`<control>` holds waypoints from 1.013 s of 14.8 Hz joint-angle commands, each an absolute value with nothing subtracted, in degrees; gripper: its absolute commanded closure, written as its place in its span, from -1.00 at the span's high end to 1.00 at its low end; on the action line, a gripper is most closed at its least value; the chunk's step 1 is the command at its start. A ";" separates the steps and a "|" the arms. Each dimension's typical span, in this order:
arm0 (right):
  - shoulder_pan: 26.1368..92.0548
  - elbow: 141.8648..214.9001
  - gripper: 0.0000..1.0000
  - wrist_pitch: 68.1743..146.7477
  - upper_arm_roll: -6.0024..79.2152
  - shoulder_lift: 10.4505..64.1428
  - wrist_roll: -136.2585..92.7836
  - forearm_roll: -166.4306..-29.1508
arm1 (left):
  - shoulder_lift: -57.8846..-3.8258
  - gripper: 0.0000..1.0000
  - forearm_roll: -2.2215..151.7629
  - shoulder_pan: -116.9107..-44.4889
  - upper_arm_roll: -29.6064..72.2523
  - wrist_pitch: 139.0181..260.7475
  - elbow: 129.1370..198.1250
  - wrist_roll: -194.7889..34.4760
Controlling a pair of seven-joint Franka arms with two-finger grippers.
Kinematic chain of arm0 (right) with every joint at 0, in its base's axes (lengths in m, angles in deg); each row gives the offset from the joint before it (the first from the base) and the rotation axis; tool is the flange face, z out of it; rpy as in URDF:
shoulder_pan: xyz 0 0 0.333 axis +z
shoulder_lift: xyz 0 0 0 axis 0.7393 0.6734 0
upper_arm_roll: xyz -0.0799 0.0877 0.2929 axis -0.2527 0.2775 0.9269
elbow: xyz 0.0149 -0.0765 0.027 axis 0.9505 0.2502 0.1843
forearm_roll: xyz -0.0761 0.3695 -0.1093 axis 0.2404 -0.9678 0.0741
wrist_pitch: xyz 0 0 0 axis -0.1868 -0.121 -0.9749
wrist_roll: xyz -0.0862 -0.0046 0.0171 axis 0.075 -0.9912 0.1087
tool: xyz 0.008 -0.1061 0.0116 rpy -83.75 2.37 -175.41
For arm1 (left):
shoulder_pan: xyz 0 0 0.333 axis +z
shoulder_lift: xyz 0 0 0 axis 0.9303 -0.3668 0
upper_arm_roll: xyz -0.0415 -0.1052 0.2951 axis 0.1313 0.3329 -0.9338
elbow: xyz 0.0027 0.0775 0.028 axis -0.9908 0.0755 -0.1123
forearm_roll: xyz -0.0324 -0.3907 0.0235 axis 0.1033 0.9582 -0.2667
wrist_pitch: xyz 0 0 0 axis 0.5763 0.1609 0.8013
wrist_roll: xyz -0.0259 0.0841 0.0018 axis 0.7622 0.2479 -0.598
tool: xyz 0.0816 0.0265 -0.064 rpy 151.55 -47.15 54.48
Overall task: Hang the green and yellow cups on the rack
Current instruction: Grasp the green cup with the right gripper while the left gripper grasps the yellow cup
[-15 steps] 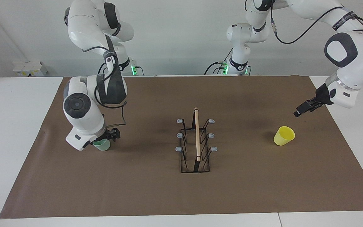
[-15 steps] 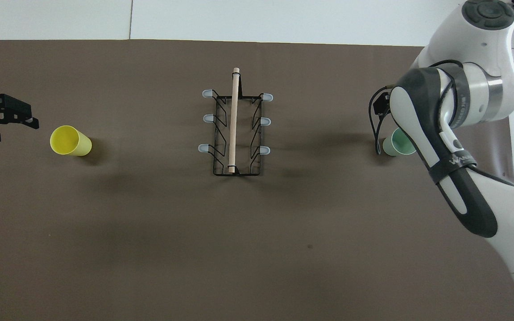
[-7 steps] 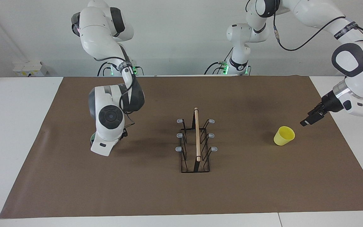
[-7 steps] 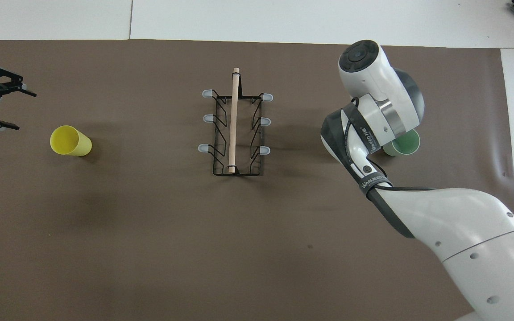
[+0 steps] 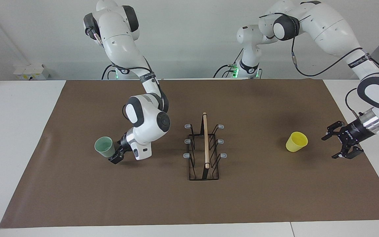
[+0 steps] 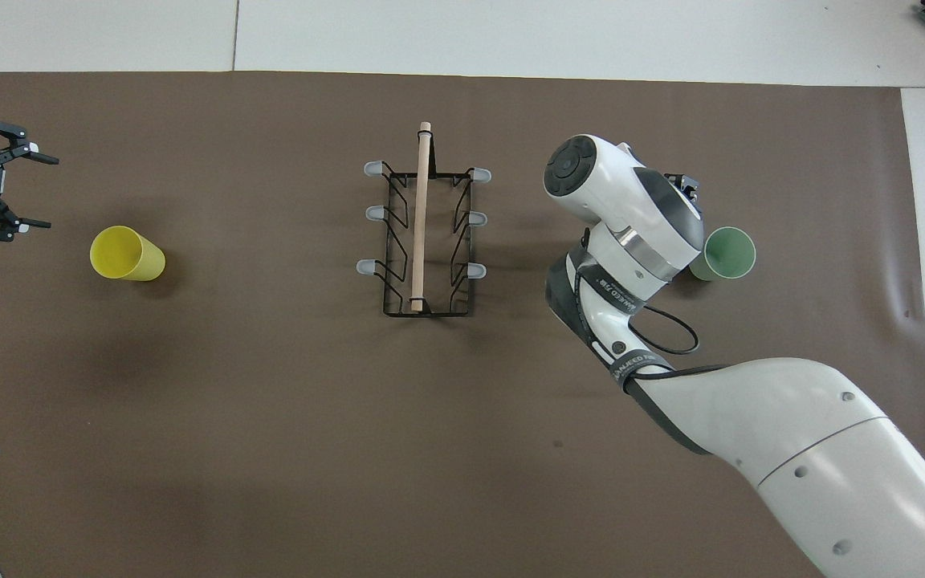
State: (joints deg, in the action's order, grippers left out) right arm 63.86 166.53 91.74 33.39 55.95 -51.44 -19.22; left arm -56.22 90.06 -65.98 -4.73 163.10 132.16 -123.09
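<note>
- Since the earlier frame, the right hand (image 5: 114, 157) has swung round from over the green cup (image 5: 104, 146) to its rack-facing side, and the left hand (image 5: 341, 144) has dropped beside the yellow cup (image 5: 296, 142).
- Right hand: sits low at the green cup's base; its fingers are parted, not closed on the cup.
- Green cup: stands upright on the brown mat (image 5: 163, 197), toward the right arm's end of the worktop (image 5: 12, 131).
- Left hand: released, fingers spread wide, near the yellow cup without touching it.
- Yellow cup: stands upright on the mat, toward the left arm's end.
- Rack (image 5: 204, 148): stands between the two cups, all pegs bare.
</note>
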 commanded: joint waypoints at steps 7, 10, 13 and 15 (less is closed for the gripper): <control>62.79 177.19 1.00 97.52 33.54 50.87 -52.24 -11.92 | -52.09 1.00 98.15 -66.46 -5.17 173.98 151.09 -125.45; 62.35 177.90 1.00 98.23 33.54 50.70 -52.24 -11.74 | -50.77 1.00 99.55 -66.37 -5.08 171.03 152.34 -125.10; 61.48 178.87 1.00 99.37 33.54 50.43 -51.80 -10.16 | -49.19 1.00 103.15 -66.46 -4.91 168.73 155.58 -123.18; 61.38 180.00 1.00 100.25 33.54 50.26 -51.36 -9.55 | -47.26 1.00 109.62 -66.64 -5.08 169.77 161.45 -119.23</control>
